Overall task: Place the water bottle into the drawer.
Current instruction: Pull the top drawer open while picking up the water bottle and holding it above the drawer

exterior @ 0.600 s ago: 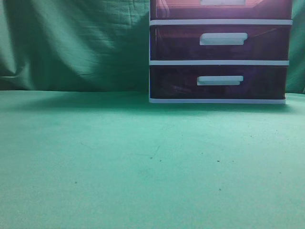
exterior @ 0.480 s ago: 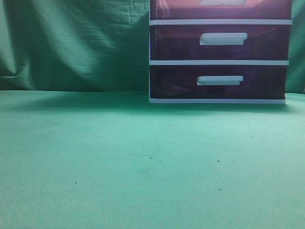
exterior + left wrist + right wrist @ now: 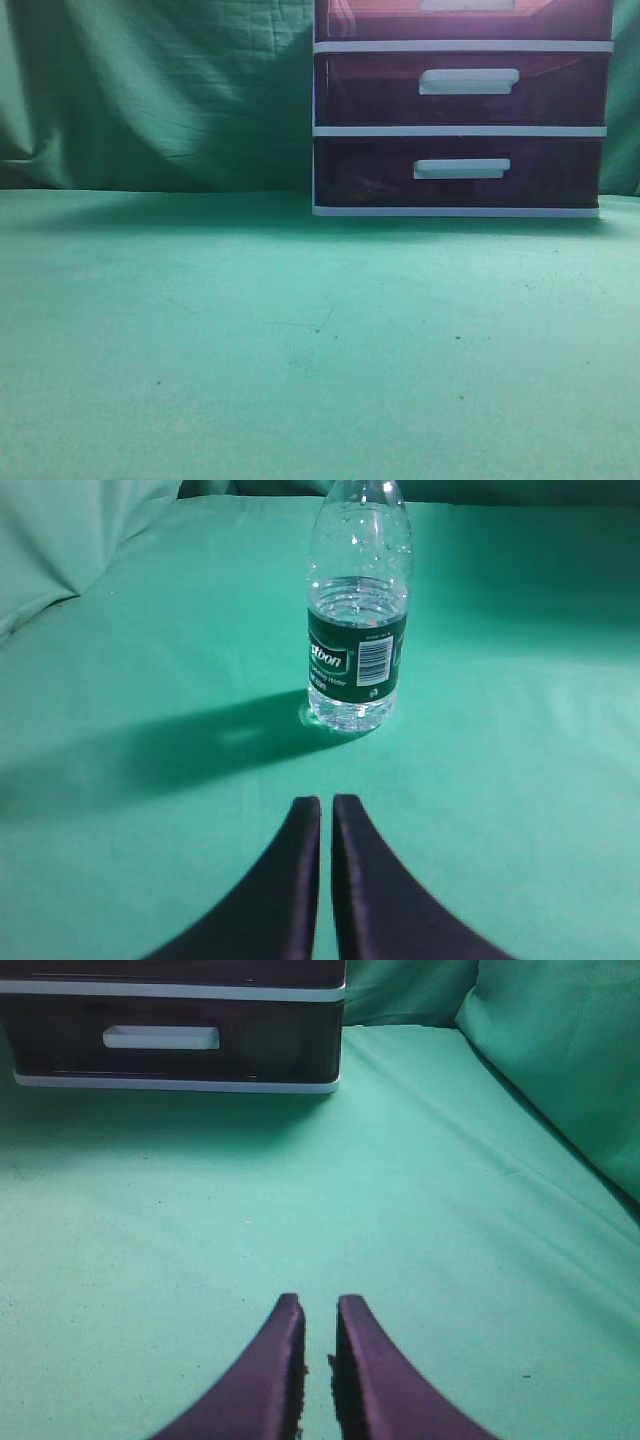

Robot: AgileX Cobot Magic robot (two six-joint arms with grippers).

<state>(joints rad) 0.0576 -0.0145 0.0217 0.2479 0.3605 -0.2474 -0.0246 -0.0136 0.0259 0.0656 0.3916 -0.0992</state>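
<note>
This looks like a staged robot test area, not a lived-in room. A flat bench covered in plain green cloth fills the exterior view, and a creased green fabric backdrop hangs behind it, hiding any walls. The only furniture is a white-framed plastic unit with dark purple-maroon translucent drawers and white bar handles, standing on the bench against the backdrop.

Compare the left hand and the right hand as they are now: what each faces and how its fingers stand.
The left hand faces the upright water bottle, apart from it; the right hand faces the drawer unit across bare cloth. The left hand's fingers nearly touch; the right hand's show a slightly wider slit. Both are dark, empty, and low over the green cloth.
</note>
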